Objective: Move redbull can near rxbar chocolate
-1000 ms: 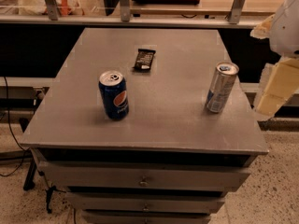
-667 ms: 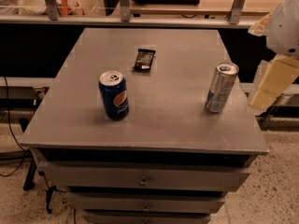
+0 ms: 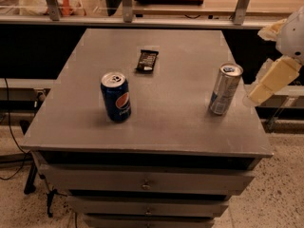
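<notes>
The redbull can (image 3: 225, 89), slim and silver with blue markings, stands upright near the right edge of the grey table top (image 3: 180, 122). The rxbar chocolate (image 3: 147, 60), a flat dark bar, lies at the table's middle back, well to the left of and behind the can. My gripper (image 3: 256, 95), pale cream, hangs at the right edge of the view, just right of the redbull can and apart from it. It holds nothing that I can see.
A wider dark-blue Pepsi can (image 3: 115, 97) stands upright on the left front part of the table. The table is a drawer cabinet (image 3: 145, 184). A shelf rail with metal posts (image 3: 126, 4) runs behind it.
My gripper has moved a little to the left, closer to the redbull can. The cans and the bar have not moved.
</notes>
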